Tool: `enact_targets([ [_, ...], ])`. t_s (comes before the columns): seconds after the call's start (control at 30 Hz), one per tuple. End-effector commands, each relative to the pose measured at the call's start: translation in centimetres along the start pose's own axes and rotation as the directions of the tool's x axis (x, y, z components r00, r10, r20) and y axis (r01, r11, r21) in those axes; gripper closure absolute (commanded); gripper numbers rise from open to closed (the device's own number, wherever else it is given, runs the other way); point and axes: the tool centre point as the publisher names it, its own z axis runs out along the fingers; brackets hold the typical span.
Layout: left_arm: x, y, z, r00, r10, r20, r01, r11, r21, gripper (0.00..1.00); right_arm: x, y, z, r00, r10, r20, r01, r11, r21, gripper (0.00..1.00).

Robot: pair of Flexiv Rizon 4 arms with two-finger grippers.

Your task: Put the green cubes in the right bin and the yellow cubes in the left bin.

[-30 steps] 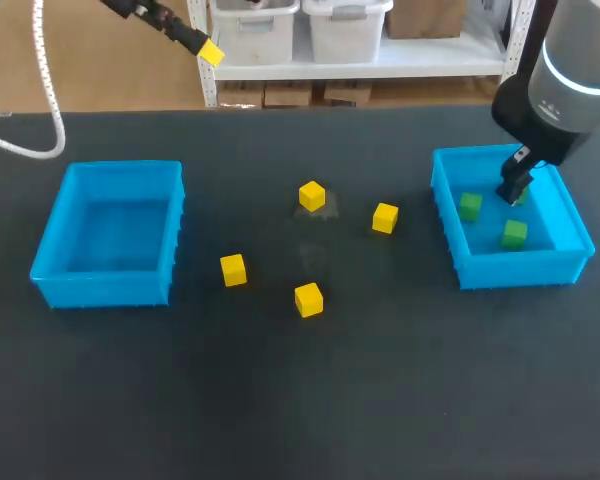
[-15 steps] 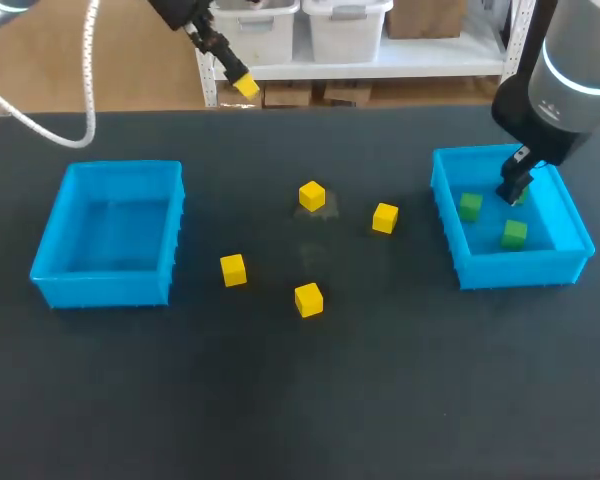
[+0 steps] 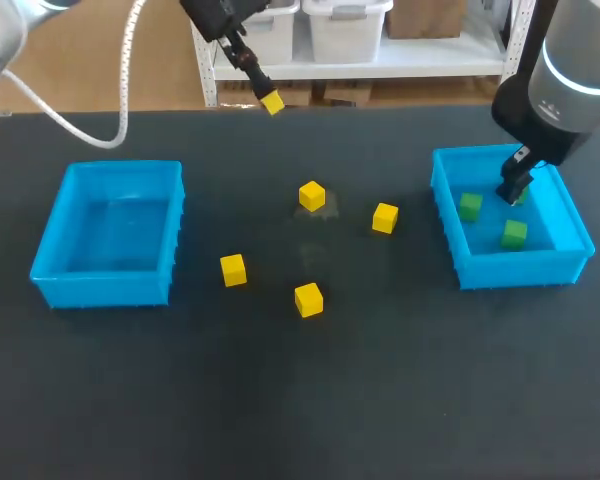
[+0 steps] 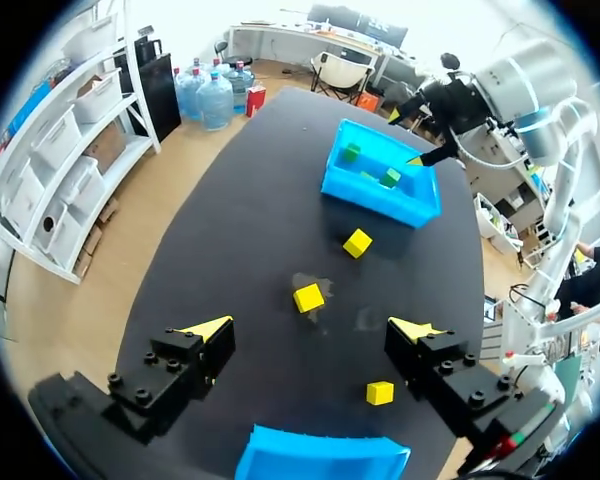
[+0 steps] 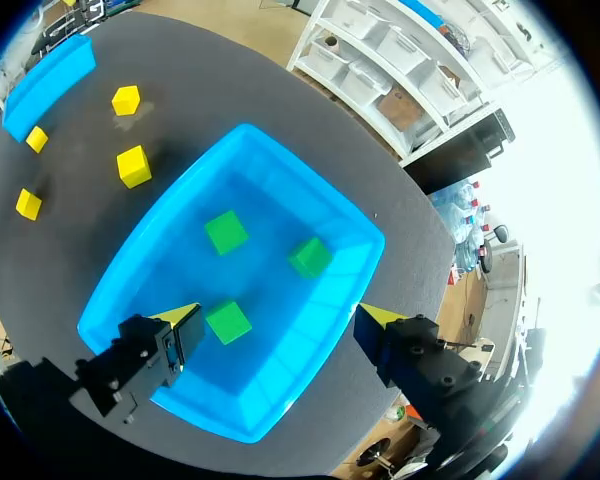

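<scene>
Several yellow cubes lie mid-table: one [image 3: 312,196], one [image 3: 384,217], one [image 3: 233,269] and one [image 3: 308,299]. The left bin [image 3: 120,168] holds nothing. The right bin [image 3: 510,270] holds three green cubes [image 5: 226,232], [image 5: 310,257], [image 5: 227,322]. My right gripper [image 5: 278,318] hangs open over that bin, nothing between its fingers; in the head view it [image 3: 510,190] hides one green cube. My left gripper [image 3: 268,100] is high over the table's far edge, open and holding nothing [image 4: 312,328], with a yellow cube [image 4: 308,297] below and ahead of it.
The dark table [image 3: 300,400] has wide bare room in front of the cubes and between the bins. Both bins are blue with upright walls. From the left wrist, the left bin's rim [image 4: 320,460] shows just under the gripper.
My left arm has swung right and downward along the table's far edge, toward the middle. The right arm, cubes and bins have not moved.
</scene>
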Motion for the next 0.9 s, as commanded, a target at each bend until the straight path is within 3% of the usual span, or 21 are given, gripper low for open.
enact_targets([
  [0.03, -1.2, 1.3, 0.8, 0.981, 0.008, -0.192, -0.002, 1.000, 0.029, 0.00, 0.1, 0.0, 0.0, 1.000, 0.001, 0.003, -0.001, 1.000, 0.002, 0.00],
  [0.37, -1.6, 1.1, 2.7, 0.941, 0.101, -0.323, -0.120, 0.992, -0.038, 0.00, 0.1, 0.0, 0.0, 1.000, 0.001, 0.003, -0.001, 1.000, 0.002, 0.00],
  [0.9, -2.9, -1.5, 6.7, 0.913, 0.143, -0.381, -0.151, 0.989, 0.010, 0.00, 0.1, 0.0, 0.0, 1.000, 0.001, 0.003, -0.001, 1.000, 0.002, 0.00],
])
